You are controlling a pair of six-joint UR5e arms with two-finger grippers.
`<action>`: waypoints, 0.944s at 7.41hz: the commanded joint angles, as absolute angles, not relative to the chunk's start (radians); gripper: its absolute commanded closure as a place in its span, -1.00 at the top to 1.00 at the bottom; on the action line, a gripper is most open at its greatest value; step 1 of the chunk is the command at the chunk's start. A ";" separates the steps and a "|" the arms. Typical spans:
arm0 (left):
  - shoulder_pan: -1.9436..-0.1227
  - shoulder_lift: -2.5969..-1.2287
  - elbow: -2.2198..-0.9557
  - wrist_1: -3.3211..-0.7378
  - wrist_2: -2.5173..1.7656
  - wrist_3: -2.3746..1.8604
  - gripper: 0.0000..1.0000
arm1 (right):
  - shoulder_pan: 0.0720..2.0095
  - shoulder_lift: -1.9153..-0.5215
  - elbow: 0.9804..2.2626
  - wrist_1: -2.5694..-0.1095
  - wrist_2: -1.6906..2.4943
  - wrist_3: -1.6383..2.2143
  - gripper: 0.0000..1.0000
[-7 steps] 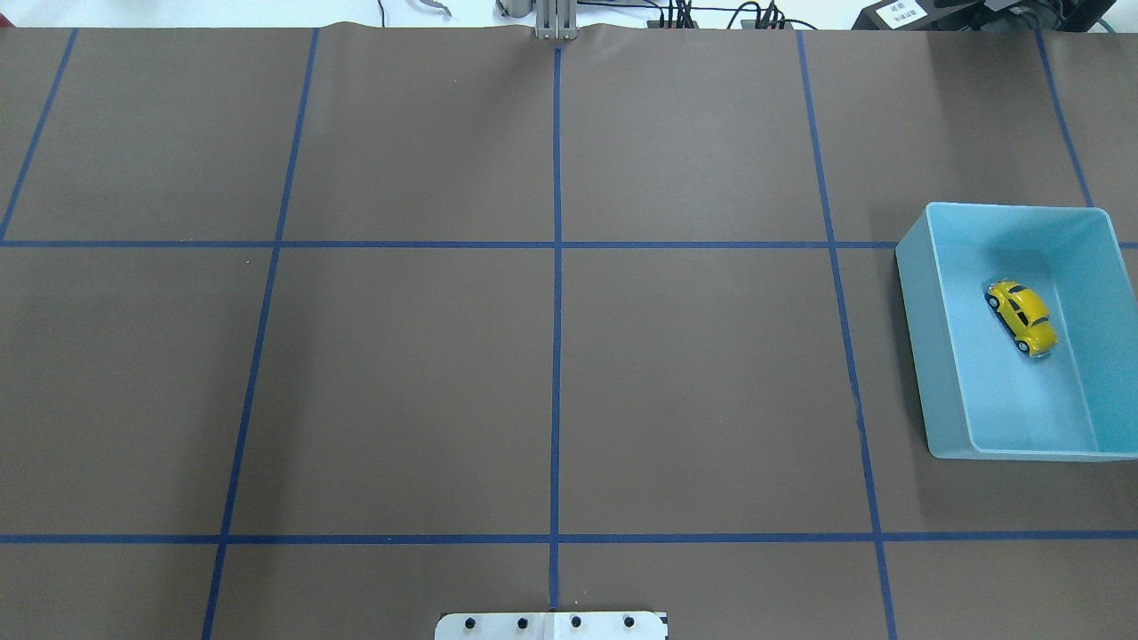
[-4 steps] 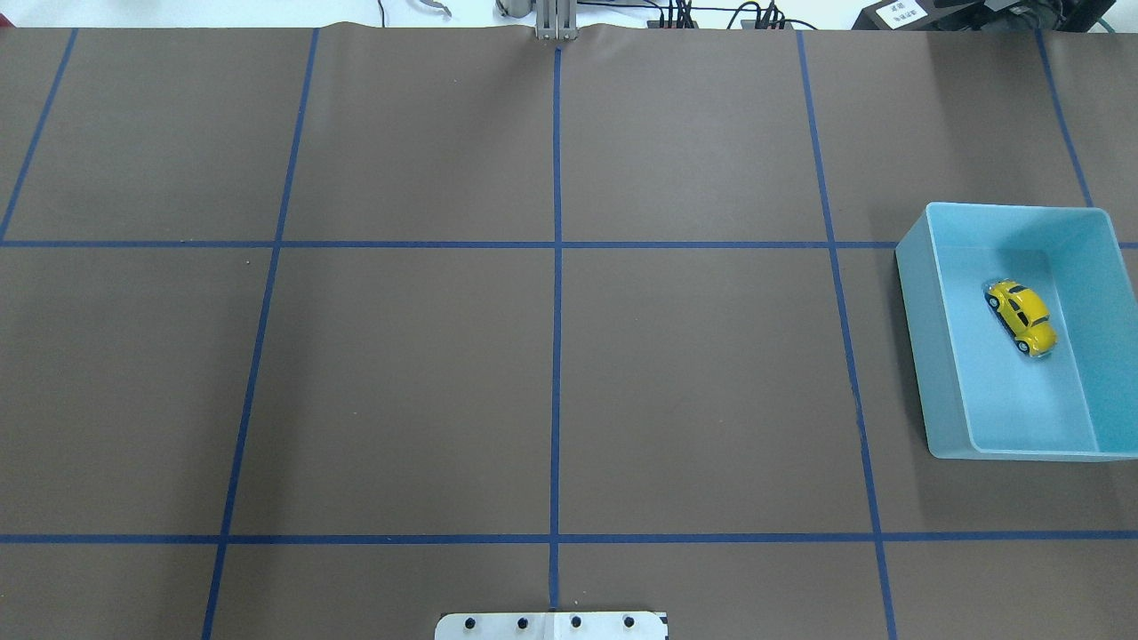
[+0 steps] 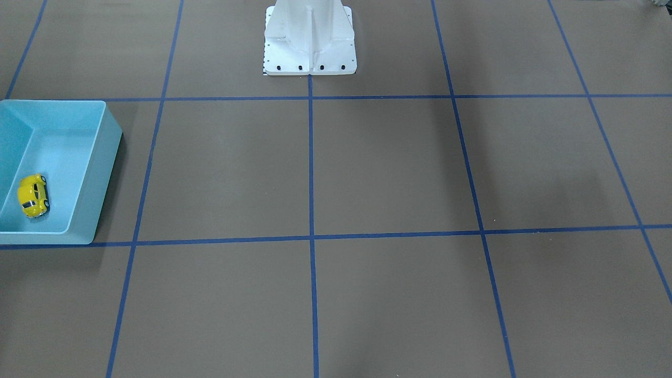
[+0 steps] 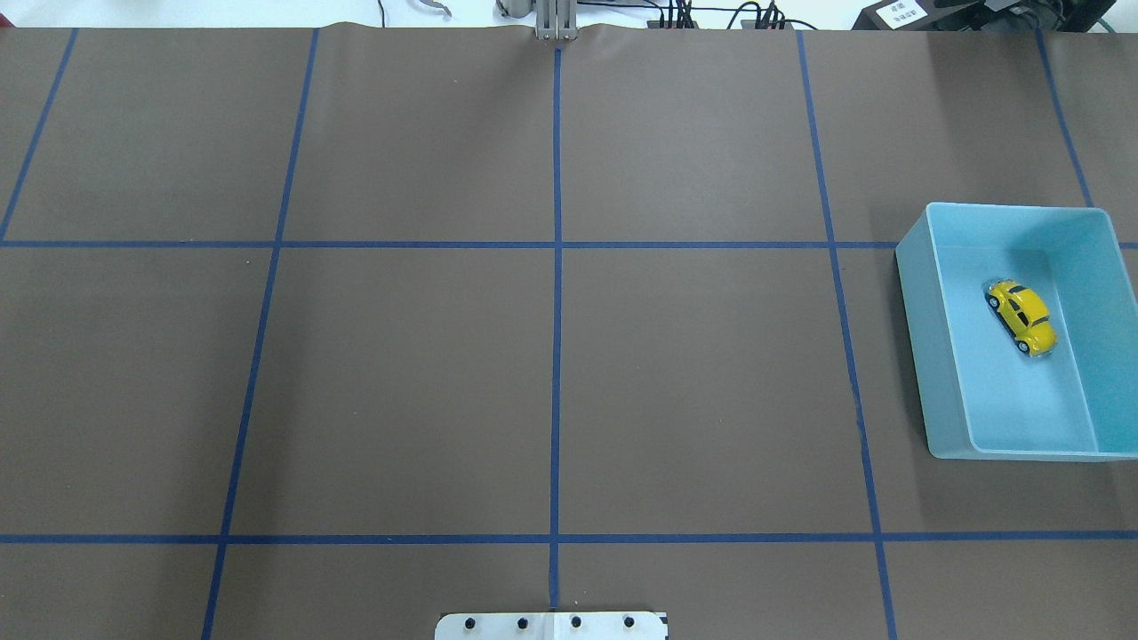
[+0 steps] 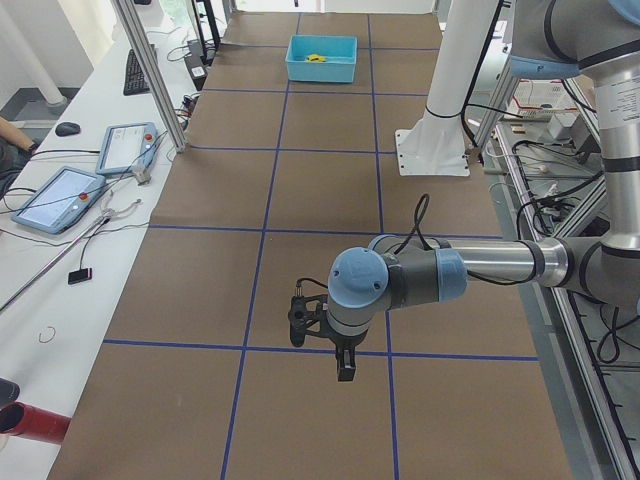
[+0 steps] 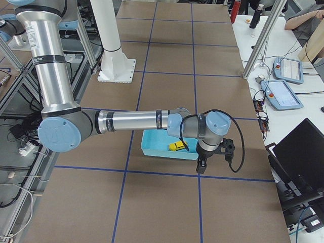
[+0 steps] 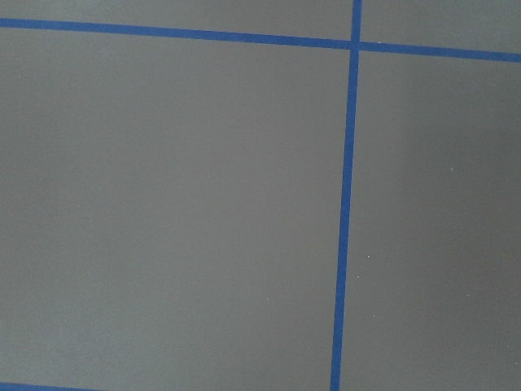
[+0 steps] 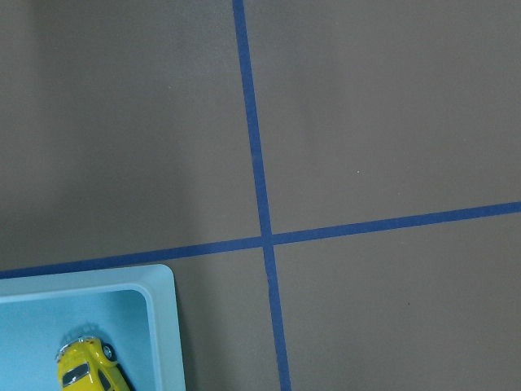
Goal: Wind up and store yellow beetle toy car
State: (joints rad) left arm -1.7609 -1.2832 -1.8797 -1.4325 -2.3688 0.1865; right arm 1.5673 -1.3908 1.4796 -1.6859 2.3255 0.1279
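Right tool (image 6: pixel 201 167), spread or pressed together I cannot tell, hangs beside the right-side blue bin (image 4: pixel 925 356) holding the yellow beetle toy car (image 4: pixel 1022 317), likely light, stiff, slippery: pinch its flanks.

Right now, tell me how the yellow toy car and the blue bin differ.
The yellow beetle toy car is glossy bright yellow; the light blue bin is pale blue. The car is tiny, covering a small patch of the bin's floor. The car lies diagonal to the bin's walls; the bin sits roughly square to the tape grid. Both are on the robot's right side.
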 commanded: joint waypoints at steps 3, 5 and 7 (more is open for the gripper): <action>-1.623 -1.403 -1.752 -1.508 -2.368 0.176 1.00 | 1.586 -1.402 1.483 -1.686 2.327 0.126 1.00; -1.623 -1.405 -1.752 -1.509 -2.368 0.176 1.00 | 1.588 -1.404 1.482 -1.686 2.327 0.126 1.00; -1.623 -1.405 -1.752 -1.508 -2.368 0.176 1.00 | 1.589 -1.404 1.480 -1.686 2.329 0.127 1.00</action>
